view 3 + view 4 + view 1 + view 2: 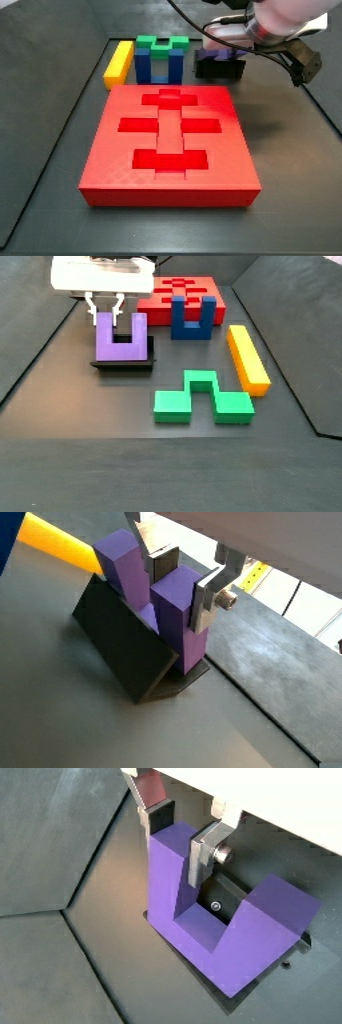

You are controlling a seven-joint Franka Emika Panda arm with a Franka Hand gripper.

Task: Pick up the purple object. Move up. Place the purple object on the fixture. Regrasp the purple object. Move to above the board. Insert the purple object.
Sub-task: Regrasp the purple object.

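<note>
The purple object is a U-shaped block standing upright on the dark fixture, prongs up. It also shows in both wrist views, with the fixture under it. My gripper comes down from above and straddles one prong, with the silver fingers pressed on its two sides near the top. It looks shut on that prong. The red board with its recessed cutouts lies apart from the fixture.
A blue block stands next to the board. A yellow bar and a green block lie on the floor beside the fixture. In a side view the arm hangs over the fixture.
</note>
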